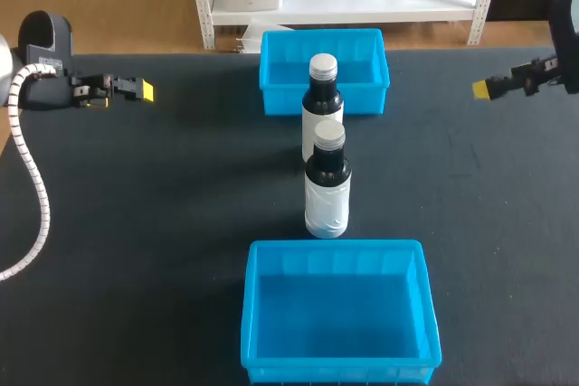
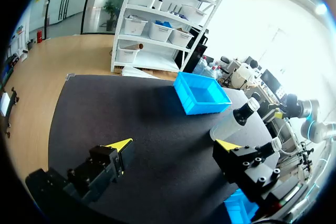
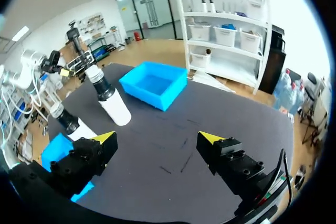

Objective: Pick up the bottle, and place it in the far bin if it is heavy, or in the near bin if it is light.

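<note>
**Head view.** I am looking down on a table [image 1: 136, 223] covered in matte black. The far bin [image 1: 280, 88], bright blue, is standing at the middle of the far edge. The near bin [image 1: 335, 247], also blue, is standing at the middle of the near edge. Two bottles are standing upright in line between the bins. The rear bottle [image 1: 323, 101] is just before the far bin's front wall, and the front bottle [image 1: 327, 187] is close in front of it. Each is dark, with a silver cap and a white label. I cannot tell whether they are touching. The left gripper [image 1: 143, 90] is hanging by the left edge and the right gripper [image 1: 482, 89] by the right edge, both well apart from the bottles.

**Left wrist view.** The left gripper [image 2: 176, 144] is showing its fingers spread wide, grasping nothing, with bare table between them. One finger is hiding most of the front bottle [image 2: 273, 144].

**Right wrist view.** The right gripper [image 3: 156, 138] is likewise released. Ahead of it, the rear bottle is showing in full side profile, which the head view does not give.
</note>
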